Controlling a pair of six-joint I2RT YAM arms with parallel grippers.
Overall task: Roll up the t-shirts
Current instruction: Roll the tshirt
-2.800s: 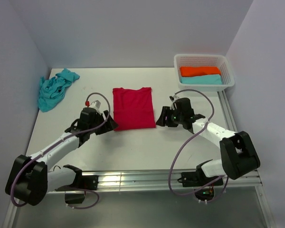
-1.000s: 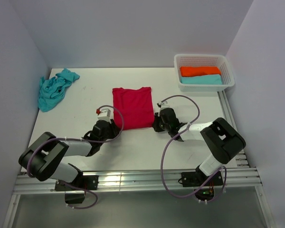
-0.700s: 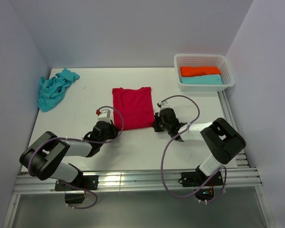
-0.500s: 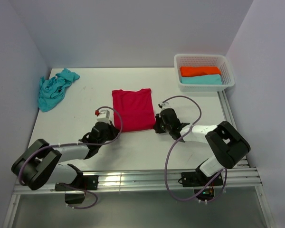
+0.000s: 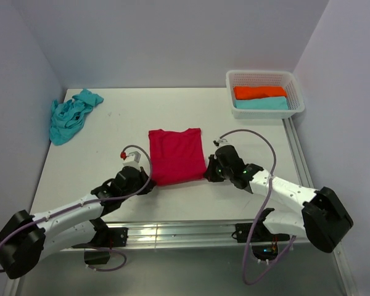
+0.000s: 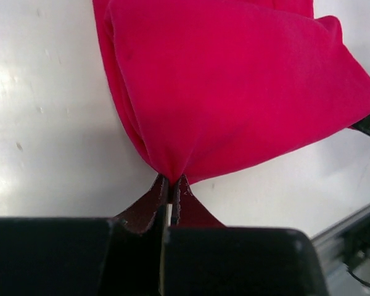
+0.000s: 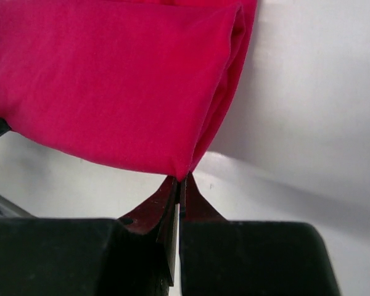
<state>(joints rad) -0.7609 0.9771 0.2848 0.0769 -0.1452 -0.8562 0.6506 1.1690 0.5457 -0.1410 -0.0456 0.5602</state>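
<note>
A crimson-red t-shirt (image 5: 176, 154) lies folded in the middle of the table, its near edge lifted off the surface. My left gripper (image 5: 149, 183) is shut on the near left corner of this red shirt (image 6: 234, 86), the cloth pinched at the fingertips (image 6: 171, 182). On the other side, my right gripper (image 5: 207, 173) is shut on the near right corner of the red fabric (image 7: 117, 80), caught at its tips (image 7: 180, 180). A crumpled turquoise t-shirt (image 5: 70, 115) lies at the far left. An orange t-shirt (image 5: 259, 92) and a turquoise t-shirt (image 5: 262, 104) lie folded in the basket.
A white perforated basket (image 5: 296, 87) stands at the far right corner. Grey walls close in the table on the left, back and right. A metal rail (image 5: 172, 233) runs along the near edge, with the arm bases and cables beside it.
Both grippers have shut on the red shirt's near corners. They have since drawn back toward the near edge and lifted, raising the shirt's near edge; the shirt has shifted slightly nearer.
</note>
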